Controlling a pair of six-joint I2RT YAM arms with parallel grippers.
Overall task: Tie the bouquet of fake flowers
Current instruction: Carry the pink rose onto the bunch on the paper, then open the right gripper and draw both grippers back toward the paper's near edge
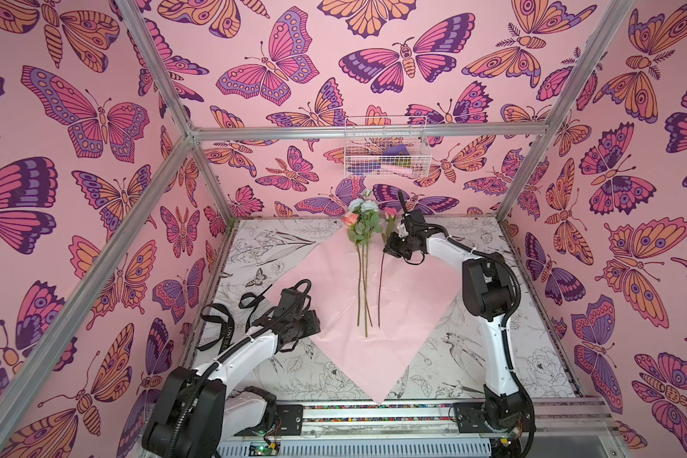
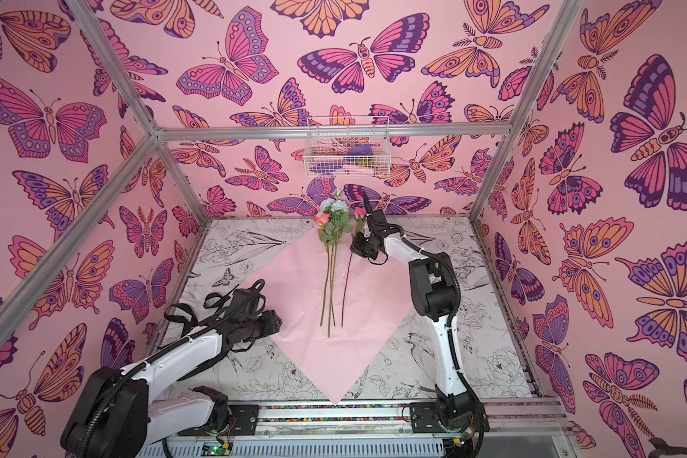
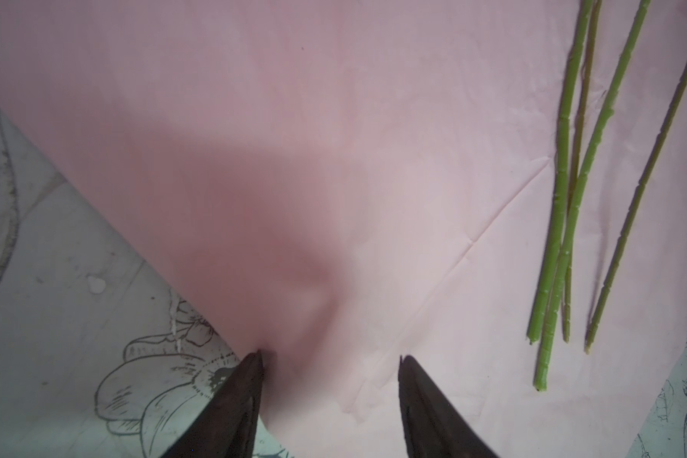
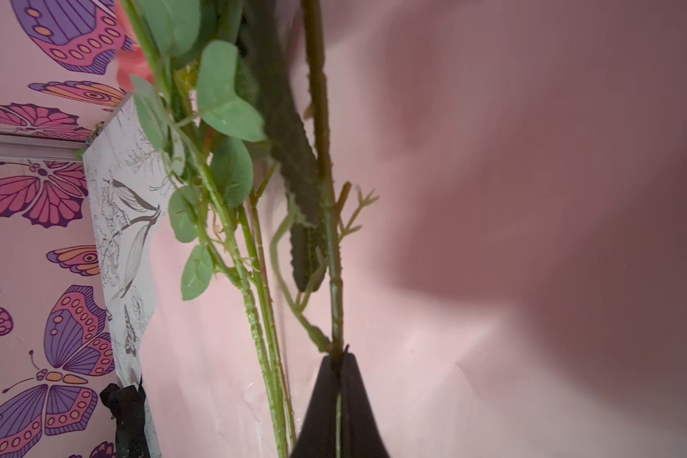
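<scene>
The fake flowers (image 1: pixel 359 222) lie loose on a flat pink wrapping paper (image 1: pixel 409 309) turned like a diamond, blooms toward the back wall. They have coral and pale blue-white heads, green leaves and long stems crossing low down. One pink rose stem (image 1: pixel 380 285) (just beside them) sits pinched in the right gripper (image 1: pixel 389 248).

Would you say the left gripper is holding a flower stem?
No, the left gripper is open above the pink paper, clear of the stems.

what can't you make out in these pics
- wire basket contents: too small in both top views, behind mesh.
- black ribbon lettering: too small in a top view; the left arm covers part.
- held stem bloom: cut off by the right wrist view's edge.
</scene>
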